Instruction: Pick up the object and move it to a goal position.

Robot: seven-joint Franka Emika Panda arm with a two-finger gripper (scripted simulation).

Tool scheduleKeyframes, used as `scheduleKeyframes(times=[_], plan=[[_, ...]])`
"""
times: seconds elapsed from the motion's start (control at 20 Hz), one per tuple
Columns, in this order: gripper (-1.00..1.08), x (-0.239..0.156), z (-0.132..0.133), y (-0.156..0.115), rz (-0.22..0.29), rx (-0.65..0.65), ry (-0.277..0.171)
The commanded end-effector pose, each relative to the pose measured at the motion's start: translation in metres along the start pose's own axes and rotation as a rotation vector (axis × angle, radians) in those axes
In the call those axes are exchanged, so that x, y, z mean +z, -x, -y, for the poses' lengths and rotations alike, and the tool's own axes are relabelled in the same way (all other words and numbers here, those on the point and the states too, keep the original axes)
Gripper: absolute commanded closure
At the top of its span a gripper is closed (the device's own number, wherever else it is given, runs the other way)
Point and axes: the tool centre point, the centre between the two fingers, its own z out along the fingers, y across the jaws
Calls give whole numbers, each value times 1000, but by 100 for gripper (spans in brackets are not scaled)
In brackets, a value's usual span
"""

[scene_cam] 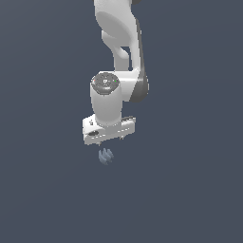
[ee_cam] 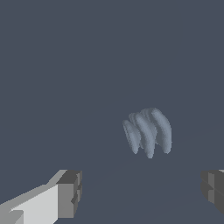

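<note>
The object (scene_cam: pixel 106 156) is a small pale blue-grey lumpy thing with ridged sides, lying on the dark grey surface. My white gripper (scene_cam: pixel 110 139) hangs just above it, a little toward the exterior view's right. In the wrist view the object (ee_cam: pixel 148 132) lies between and beyond my two fingertips (ee_cam: pixel 70 194), nearer the one at the picture's right edge. The jaws stand wide apart and hold nothing. The gripper (ee_cam: pixel 142 192) is open and does not touch the object.
The white arm (scene_cam: pixel 121 42) comes down from the top of the exterior view. A flat dark grey surface (scene_cam: pixel 190 190) lies all around the object.
</note>
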Motion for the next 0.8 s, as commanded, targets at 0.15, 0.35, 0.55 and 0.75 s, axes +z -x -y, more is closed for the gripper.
scheduleKeyframes(times=[0.15,0.35,0.55,0.75], plan=[[-92,22,-15,-8,-2,-127,-7],[-92,35,-24,-12,-4,-199,-12],[-92,44,-30,-15,-7,-251,-16],[-92,51,-34,-16,-9,-284,-19]])
